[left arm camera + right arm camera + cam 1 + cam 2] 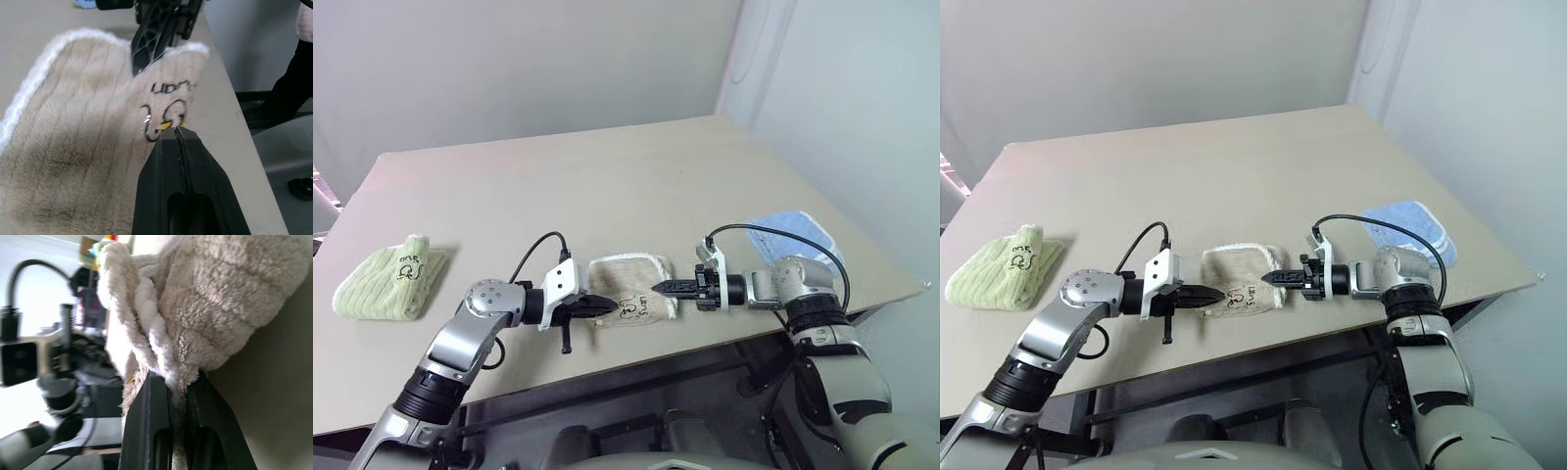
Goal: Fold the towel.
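Note:
The beige towel (625, 279) lies folded into a small pad near the table's front edge, white corded edging along its far side and a dark embroidered mark (164, 115) facing up. My left gripper (610, 306) is shut, its tips hovering just above the towel's near left corner beside the mark (177, 131); I see no cloth pinched. From the other side my right gripper (656, 287) is shut on the towel's right edge, and the right wrist view has the corded edging (161, 347) squeezed between its fingers (146, 421).
A light green folded towel (386, 279) lies at the table's left. A light blue folded towel (793, 230) sits at the right, close to the table edge. The tan table (607, 176) stretches away behind the beige towel; its front edge (636, 357) runs just below both grippers.

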Action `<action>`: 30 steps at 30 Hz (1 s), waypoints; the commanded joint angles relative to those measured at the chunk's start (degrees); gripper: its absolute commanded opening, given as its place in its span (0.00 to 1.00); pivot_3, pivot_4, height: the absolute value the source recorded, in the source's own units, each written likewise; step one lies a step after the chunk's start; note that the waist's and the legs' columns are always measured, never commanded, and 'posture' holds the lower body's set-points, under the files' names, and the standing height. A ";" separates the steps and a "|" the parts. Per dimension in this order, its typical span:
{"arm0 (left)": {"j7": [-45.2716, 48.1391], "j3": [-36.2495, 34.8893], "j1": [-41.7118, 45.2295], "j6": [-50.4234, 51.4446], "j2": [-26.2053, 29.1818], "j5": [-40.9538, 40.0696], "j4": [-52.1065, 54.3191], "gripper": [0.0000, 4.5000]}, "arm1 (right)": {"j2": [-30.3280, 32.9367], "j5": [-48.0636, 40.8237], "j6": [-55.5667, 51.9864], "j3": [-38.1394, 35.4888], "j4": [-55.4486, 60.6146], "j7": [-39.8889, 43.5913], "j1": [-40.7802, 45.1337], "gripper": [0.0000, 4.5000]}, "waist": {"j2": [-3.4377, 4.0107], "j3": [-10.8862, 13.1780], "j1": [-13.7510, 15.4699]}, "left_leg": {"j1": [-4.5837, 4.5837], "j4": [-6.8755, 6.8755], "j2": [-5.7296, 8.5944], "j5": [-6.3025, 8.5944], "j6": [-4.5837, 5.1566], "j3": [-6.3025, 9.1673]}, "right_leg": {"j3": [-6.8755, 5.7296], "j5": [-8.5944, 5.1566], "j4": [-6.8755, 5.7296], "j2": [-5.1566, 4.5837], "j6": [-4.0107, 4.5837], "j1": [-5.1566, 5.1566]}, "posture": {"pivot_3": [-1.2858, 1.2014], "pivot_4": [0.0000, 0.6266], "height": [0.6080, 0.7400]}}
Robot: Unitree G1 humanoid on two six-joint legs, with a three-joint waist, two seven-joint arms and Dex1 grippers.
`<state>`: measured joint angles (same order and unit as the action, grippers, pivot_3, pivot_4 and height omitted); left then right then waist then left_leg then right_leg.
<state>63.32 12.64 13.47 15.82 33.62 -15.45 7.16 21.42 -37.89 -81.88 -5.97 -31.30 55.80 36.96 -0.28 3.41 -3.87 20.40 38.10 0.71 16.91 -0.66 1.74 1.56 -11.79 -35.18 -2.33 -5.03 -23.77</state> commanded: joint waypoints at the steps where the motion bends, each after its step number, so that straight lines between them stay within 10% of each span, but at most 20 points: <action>1: -0.97 -2.17 2.05 0.52 -0.35 -1.38 0.05 0.00 | -0.89 -5.49 -2.87 -11.23 6.08 -5.12 2.12 0.00 | 0.04 0.03 0.13 | 0.16 -0.01 0.09 0.00 0.00 -0.01 | 0.02 0.04 -0.02 -0.02 -0.05 -0.17 | 0.52 0.00 1.00; 18: 0.76 -0.34 6.52 -3.67 -3.43 0.17 -8.47 0.00 | -6.27 -18.61 6.22 -56.84 24.34 -48.45 4.73 0.00 | 0.09 0.06 1.63 | 0.31 -0.14 0.39 0.02 0.05 -0.17 | 0.05 0.01 0.09 -0.23 -0.04 -0.25 | 0.52 0.00 1.00; 30: 3.37 1.05 10.05 -6.70 -6.39 1.67 -14.26 0.00 | -10.78 -28.48 19.46 -58.27 32.64 -62.73 -11.07 0.00 | 0.22 0.09 1.32 | 0.05 -0.17 0.33 0.04 0.11 -0.18 | 0.10 -0.04 0.14 -0.17 -0.01 -0.01 | 0.52 0.00 1.00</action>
<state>66.34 13.94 21.51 10.34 27.43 -14.06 -6.91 11.23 -65.08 -63.99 -66.57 -0.40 -7.38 26.34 -0.06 3.50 -2.55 20.44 37.94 1.04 16.95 -0.55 1.57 1.65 -11.83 -35.04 -2.50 -5.05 -23.78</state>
